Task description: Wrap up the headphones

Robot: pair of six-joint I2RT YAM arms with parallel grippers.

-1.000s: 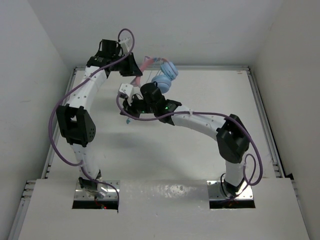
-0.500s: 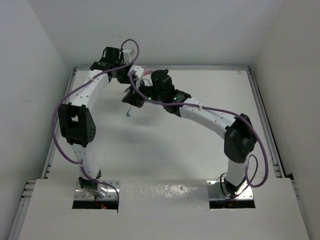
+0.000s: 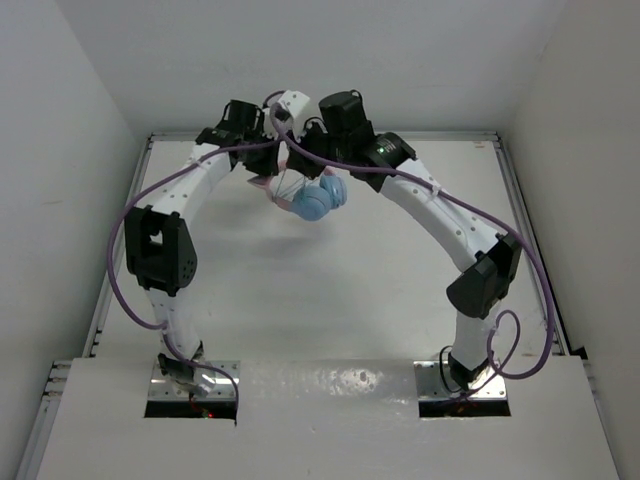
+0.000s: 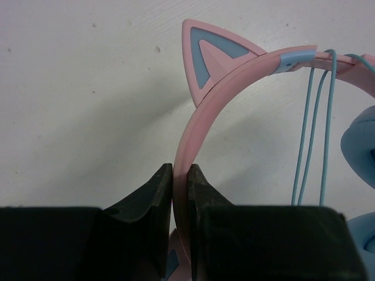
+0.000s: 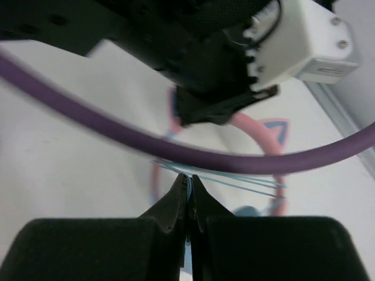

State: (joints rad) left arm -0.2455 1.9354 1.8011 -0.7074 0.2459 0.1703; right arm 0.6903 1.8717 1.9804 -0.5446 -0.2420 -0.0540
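Headphones [image 3: 316, 200] hang at the far side; left tool [image 4: 180, 175] clamps the headband [image 4: 202, 117], right tool [image 5: 187, 186] pinches the cable [image 4: 304, 123]. Hold the cable tight while looping.

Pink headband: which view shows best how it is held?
Left wrist: the left end effector clamps the headband, cat ear clear. Right wrist shows a blurred arc; top external mostly the ear cups.
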